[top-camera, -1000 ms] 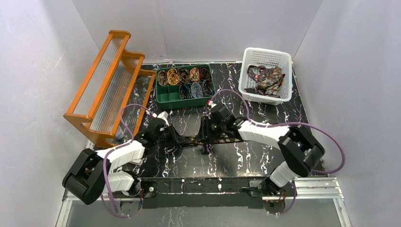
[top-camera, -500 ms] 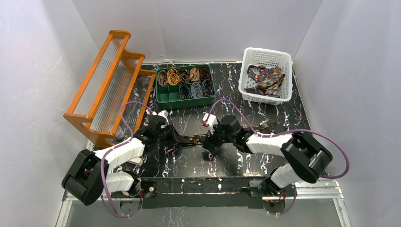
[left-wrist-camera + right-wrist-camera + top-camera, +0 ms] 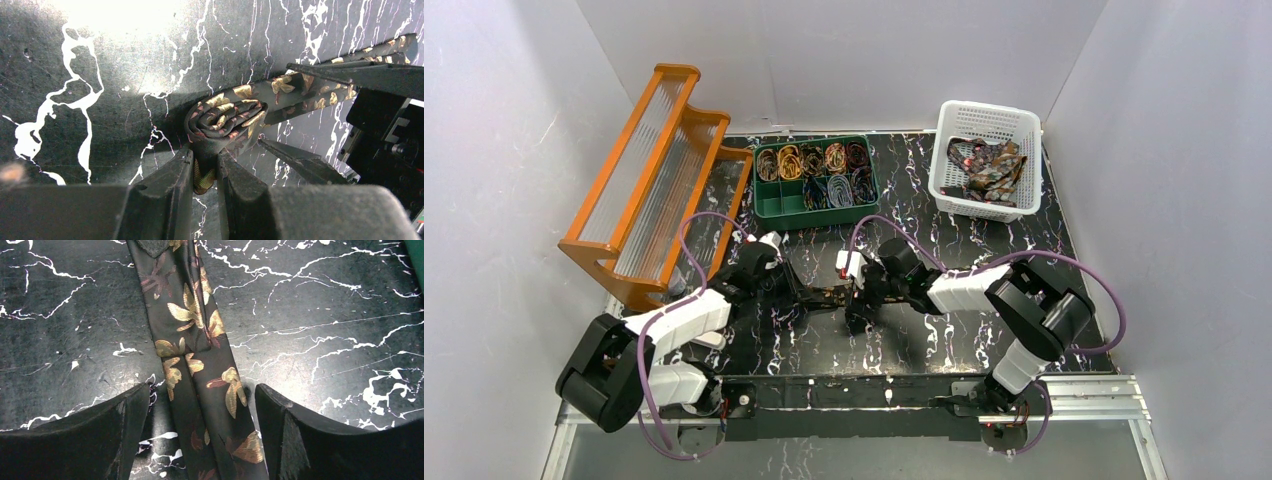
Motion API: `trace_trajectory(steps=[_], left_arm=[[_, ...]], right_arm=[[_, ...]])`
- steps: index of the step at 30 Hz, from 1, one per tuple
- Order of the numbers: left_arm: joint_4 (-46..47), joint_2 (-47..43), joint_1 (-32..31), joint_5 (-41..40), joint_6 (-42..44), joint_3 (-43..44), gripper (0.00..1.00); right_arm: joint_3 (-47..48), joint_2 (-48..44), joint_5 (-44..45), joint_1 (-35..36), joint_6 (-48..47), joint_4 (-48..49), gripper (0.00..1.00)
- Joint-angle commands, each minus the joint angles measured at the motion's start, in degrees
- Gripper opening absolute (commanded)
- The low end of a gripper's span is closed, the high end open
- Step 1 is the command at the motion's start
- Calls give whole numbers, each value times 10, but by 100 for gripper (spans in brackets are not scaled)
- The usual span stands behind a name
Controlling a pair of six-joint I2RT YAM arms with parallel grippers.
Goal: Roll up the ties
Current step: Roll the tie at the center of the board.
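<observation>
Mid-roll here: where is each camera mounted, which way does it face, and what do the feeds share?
Top external: fixed above and behind the robot, looking down at the table; left arm and right arm show.
Left wrist: behind the left gripper, facing along its jaws, shut on the rolled end of the tie.
Right wrist: behind the right gripper, looking down between its open jaws at the flat tie.
Shared: both wrist views show the same gold-leaf tie.

Smooth, faintly shiny cloth tie (image 3: 200, 365); glossy, scuffed marbled tabletop (image 3: 325, 300), perhaps vinyl
</observation>
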Motion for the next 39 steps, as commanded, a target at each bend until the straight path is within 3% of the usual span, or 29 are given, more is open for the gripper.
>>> trace_trajectory(steps=[1,9,15,19,22,25,28,32,37,39], left_arm=[[-22,3,0,-9,11,21,7],[-32,-5,0,-17,15,23,7],[-58,-17,0,-23,15,26,7],[-72,-24,0,-25,17,36,7],[-79,-29,0,-27,21,39,7],[-99,-36,0,-37,29,43,6],[-120,-41,0,-59,39,50,6],[-148,-35,-1,-75,53,67,5],[-159,-29,-2,-98,55,83,4],[-167,-29,-3,-106,56,87,4]], right_arm=[[20,10,-19,0,6,-13,81],[-7,1,-21,0,65,-7,53],[-42,-40,-15,7,94,17,50],[-46,-50,-14,13,129,26,54],[-43,-47,-17,19,171,35,65],[-45,-65,6,20,237,62,74],[-30,-89,24,20,318,67,76],[28,-90,95,19,401,-29,78],[94,-31,186,16,425,-155,78],[109,-11,161,16,414,-174,78]])
